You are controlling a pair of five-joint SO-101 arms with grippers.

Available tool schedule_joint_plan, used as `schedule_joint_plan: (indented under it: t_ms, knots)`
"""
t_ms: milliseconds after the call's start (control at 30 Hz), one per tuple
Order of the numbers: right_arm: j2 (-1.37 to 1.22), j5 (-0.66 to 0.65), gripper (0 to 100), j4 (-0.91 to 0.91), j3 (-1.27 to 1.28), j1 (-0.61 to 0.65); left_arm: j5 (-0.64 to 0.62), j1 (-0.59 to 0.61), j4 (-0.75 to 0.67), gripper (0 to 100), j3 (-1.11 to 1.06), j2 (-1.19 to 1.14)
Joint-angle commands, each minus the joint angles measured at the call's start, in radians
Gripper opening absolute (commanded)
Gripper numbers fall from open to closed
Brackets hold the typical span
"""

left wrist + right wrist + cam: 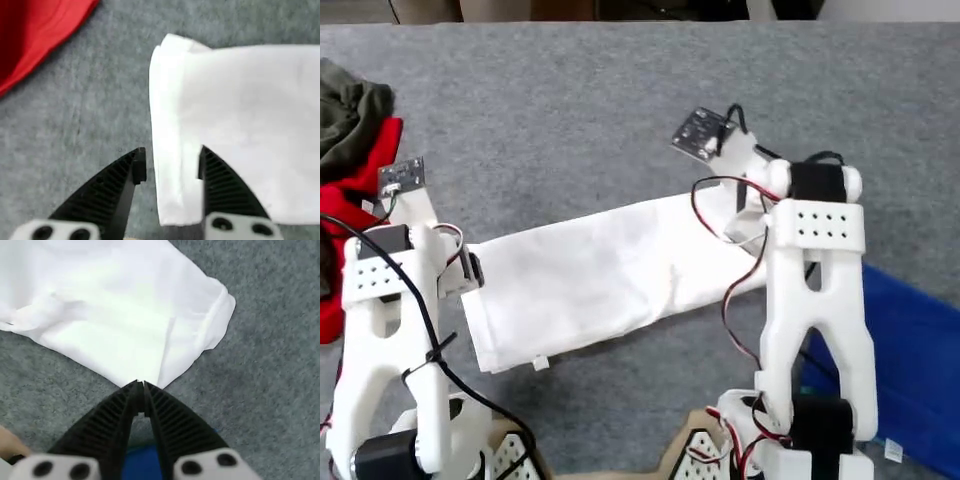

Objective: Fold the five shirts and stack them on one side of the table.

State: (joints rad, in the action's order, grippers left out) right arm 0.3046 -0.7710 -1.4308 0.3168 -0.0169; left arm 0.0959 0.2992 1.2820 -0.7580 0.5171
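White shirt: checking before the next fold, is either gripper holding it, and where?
Left gripper is open astride the shirt's edge, holding nothing. Right gripper is shut at a corner; a pinch cannot be told.

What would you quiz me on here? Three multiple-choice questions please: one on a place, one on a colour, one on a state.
1. Where does the red shirt lie?
A. On the left arm's side of the table
B. Under the white shirt
C. At the table's middle

2. What colour is the shirt stretched between the two arms?
A. Blue
B. White
C. Red

3. How is the left gripper?
A. Shut on the red shirt
B. Open, straddling the shirt's edge
C. Shut on nothing

Answers:
1 A, red cloth lies by that arm.
2 B, the white shirt spans the gap.
3 B, its fingers stand apart on either side of the fabric edge.
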Motion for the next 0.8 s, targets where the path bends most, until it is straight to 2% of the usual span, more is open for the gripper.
schedule_joint_plan:
  t_ms: [0,133,500,767]
  knots:
    - [0.050,0.008,0.7,0.026,0.030,-0.042,-0.012,0.014,0.034,21,0.061,0.001]
    - [0.050,0.006,0.7,0.026,0.042,-0.062,-0.009,0.021,-0.008,21,0.009,-0.035]
    - [0.050,0.005,0.7,0.025,0.044,-0.059,-0.009,0.052,-0.281,21,-0.091,-0.295]
    - [0.050,0.005,0.6,0.025,0.044,-0.058,-0.008,0.052,-0.282,21,-0.058,-0.354]
